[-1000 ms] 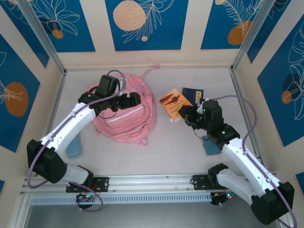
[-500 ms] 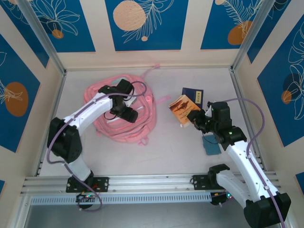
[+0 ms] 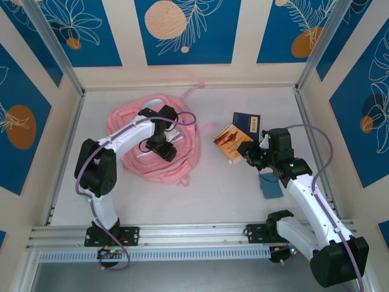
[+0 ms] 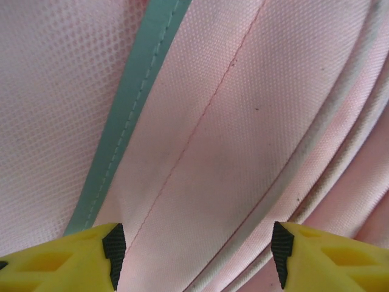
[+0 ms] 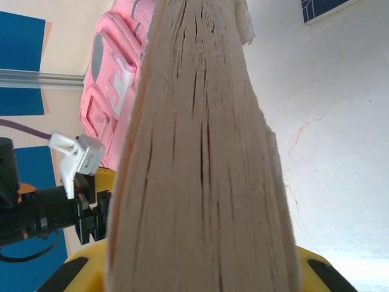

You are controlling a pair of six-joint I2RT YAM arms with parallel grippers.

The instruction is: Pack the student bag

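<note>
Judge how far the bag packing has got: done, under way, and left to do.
Done: nothing looks packed. Under way: the right gripper is shut on the orange book beside the student bag; the left gripper hangs open-jawed over the bag's pink fabric. Left: that book, the dark blue book and the small blue item by the right arm are outside the bag.

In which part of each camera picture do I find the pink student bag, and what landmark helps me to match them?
Top external: student bag, left of centre on the table.
Left wrist: student bag, close up, above the yellow fingertips.
Right wrist: student bag, upper left, behind the orange book.
Landmark: the left hand, over the bag.
</note>
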